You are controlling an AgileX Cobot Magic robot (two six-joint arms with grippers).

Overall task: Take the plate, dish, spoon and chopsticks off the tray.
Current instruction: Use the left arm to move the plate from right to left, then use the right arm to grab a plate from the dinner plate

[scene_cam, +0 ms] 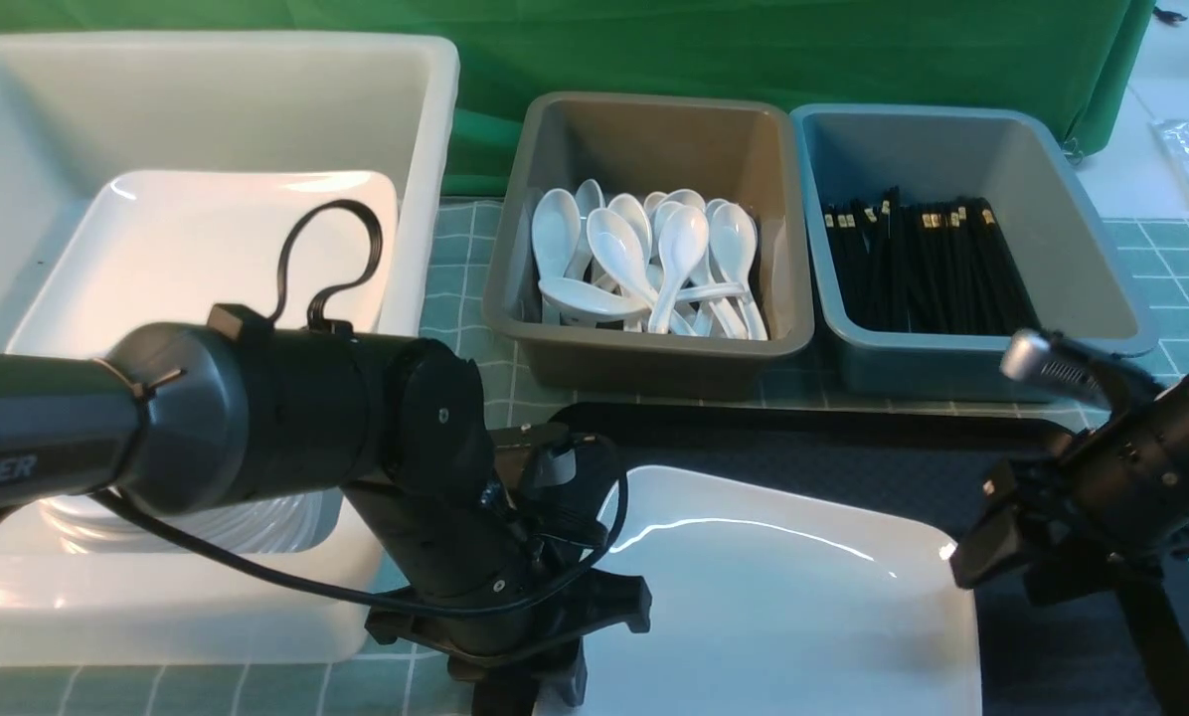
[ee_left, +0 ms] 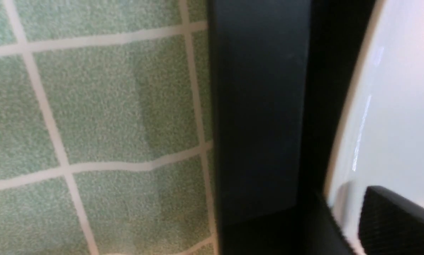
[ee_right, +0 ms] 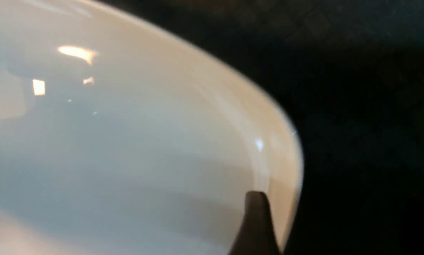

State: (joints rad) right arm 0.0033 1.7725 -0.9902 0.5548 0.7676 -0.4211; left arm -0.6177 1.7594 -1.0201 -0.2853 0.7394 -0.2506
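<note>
Most of the clearing looks done. Beyond both claws, the brown tub (scene_cam: 654, 139) is heaped with glossy white soup spoons (scene_cam: 654, 259) and the blue-grey tub (scene_cam: 1032, 159) is packed with thin black chopsticks (scene_cam: 923, 264), banded in gold near their ends. Behind the left claw (scene_cam: 530, 681), the deep white tub (scene_cam: 425, 119) holds another big plate (scene_cam: 207, 239) and what may be a stack of small dishes (scene_cam: 187, 522). No loose spoon, chopsticks or dish shows on the visible part of the black tray (scene_cam: 853, 447), so the plate (scene_cam: 783, 597) seems to be the last job. It sits between the two claws, over the tray; whether it rests there or is lifted clear, I cannot tell. It is wide, shiny and squarish, with rounded corners and a shallow upturned rim. The left claw is at its nearest edge, one ribbed dark finger (ee_left: 392, 219) just over the rim, beside the tray's smooth raised border and the fuzzy green checked cloth (ee_left: 91, 106). The right claw (scene_cam: 1146, 617) stands at the opposite edge, one fingertip (ee_right: 256, 223) just inside the rim. Only one finger of each shows, so I cannot tell how wide either claw stands or whether it grips.
</note>
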